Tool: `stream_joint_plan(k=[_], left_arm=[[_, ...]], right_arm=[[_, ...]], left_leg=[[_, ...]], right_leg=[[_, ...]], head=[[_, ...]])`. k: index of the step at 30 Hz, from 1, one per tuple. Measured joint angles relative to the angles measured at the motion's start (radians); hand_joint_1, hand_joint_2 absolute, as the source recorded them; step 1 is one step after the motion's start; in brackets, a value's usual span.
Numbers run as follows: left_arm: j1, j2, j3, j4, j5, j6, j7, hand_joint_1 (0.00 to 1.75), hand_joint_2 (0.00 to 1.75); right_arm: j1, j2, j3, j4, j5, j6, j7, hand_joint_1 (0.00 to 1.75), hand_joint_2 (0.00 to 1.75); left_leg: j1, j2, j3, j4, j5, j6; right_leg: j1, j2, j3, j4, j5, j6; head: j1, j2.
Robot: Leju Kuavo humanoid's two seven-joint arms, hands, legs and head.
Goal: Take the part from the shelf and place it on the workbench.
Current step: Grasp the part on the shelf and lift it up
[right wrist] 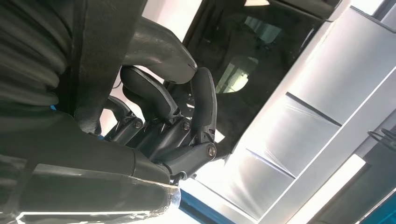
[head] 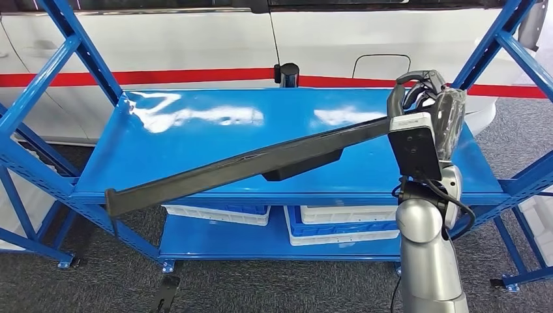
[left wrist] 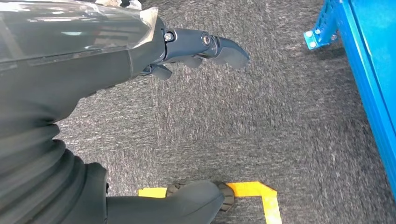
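A long black trim part (head: 248, 166) stretches slantwise above the blue shelf (head: 195, 140), its low end at the left front and its high end at the right. My right hand (head: 424, 98) grips that high end, raised over the shelf's right side. In the right wrist view the fingers (right wrist: 163, 112) curl around the dark strip of the part (right wrist: 105, 56). My left hand (left wrist: 205, 46) hangs over the grey carpet with its fingers apart and nothing in it.
A white vehicle with a red stripe (head: 195, 77) stands behind the shelf. Blue uprights (head: 39, 85) and braces frame both sides. White and blue bins (head: 326, 225) sit on the lower shelf. Yellow floor tape (left wrist: 261, 193) marks the carpet near a blue shelf foot (left wrist: 320, 32).
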Motion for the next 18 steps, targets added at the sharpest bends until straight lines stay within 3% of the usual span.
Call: stream_joint_plan(k=[3,5,6,8,10,11,13,14,16,18], left_arm=[[0.0,0.002,0.006,0.0,0.0,0.003,0.0,0.0,1.75],[0.0,0.002,0.006,0.0,-0.002,0.009,0.0,0.0,1.75],[0.0,0.001,0.007,0.0,-0.003,0.014,0.0,0.0,1.75],[0.002,0.001,0.007,0.0,-0.004,0.024,-0.002,0.0,1.75],[0.006,0.0,0.008,0.0,-0.006,0.035,-0.004,0.0,1.75],[0.009,0.0,0.01,0.0,-0.007,0.041,-0.006,0.0,1.75],[0.011,0.0,0.016,0.0,-0.009,0.047,-0.009,0.0,1.75],[0.011,0.0,0.019,0.0,-0.009,0.048,-0.01,0.0,1.75],[0.012,0.001,0.024,0.0,-0.009,0.049,-0.012,0.0,1.75],[0.014,0.002,0.025,0.0,-0.008,0.049,-0.013,0.0,1.75]], right_arm=[[-0.002,0.003,0.0,-0.001,-0.006,0.002,-0.004,1.75,1.75],[-0.005,0.004,0.0,-0.001,-0.011,0.003,-0.005,1.75,1.75],[-0.006,0.005,0.0,-0.002,-0.016,0.004,-0.007,1.75,1.75],[-0.008,0.005,0.001,0.0,-0.031,0.008,-0.01,1.75,1.75],[-0.009,0.005,0.003,0.006,-0.045,0.01,-0.016,1.75,1.75],[-0.011,0.006,0.004,0.01,-0.052,0.01,-0.02,1.75,1.75],[-0.02,0.011,0.006,0.018,-0.06,0.01,-0.024,1.75,1.75],[-0.026,0.014,0.007,0.023,-0.063,0.01,-0.025,1.75,1.75],[-0.037,0.019,0.009,0.031,-0.066,0.01,-0.025,1.75,1.75],[-0.039,0.023,0.01,0.038,-0.067,0.01,-0.025,1.75,1.75]], left_leg=[[0.001,0.0,0.001,-0.002,0.006,0.011],[0.007,0.003,0.009,-0.018,0.019,0.021],[0.01,0.004,0.012,-0.026,0.024,0.024],[0.01,0.006,0.01,-0.027,0.027,0.026],[0.01,0.006,0.007,-0.025,0.027,0.025],[0.011,0.005,0.005,-0.023,0.027,0.025],[0.013,0.004,0.002,-0.012,0.024,0.018],[0.013,0.003,-0.004,-0.005,0.022,0.013],[0.01,0.001,-0.014,0.008,0.02,-0.001],[0.011,-0.001,-0.021,0.014,0.024,-0.011]], right_leg=[[0.001,0.0,0.001,-0.003,0.003,0.011],[0.004,-0.001,-0.01,0.021,-0.015,0.013],[0.005,-0.001,-0.027,0.06,-0.039,0.01],[0.004,-0.001,-0.083,0.194,-0.099,0.004],[0.001,-0.002,-0.118,0.287,-0.127,0.011],[-0.001,-0.002,-0.109,0.279,-0.118,0.02],[-0.009,-0.003,-0.041,0.156,-0.072,0.04],[-0.008,-0.002,-0.004,0.093,-0.053,0.044],[-0.005,0.003,0.031,0.026,-0.039,0.042],[-0.004,0.005,0.024,0.029,-0.035,0.033]], head=[[0.0,0.0],[0.001,0.0],[0.002,0.0],[0.004,0.0],[0.005,0.0],[0.005,0.0],[0.006,0.0],[0.006,0.0],[0.007,0.0],[0.006,0.0]])
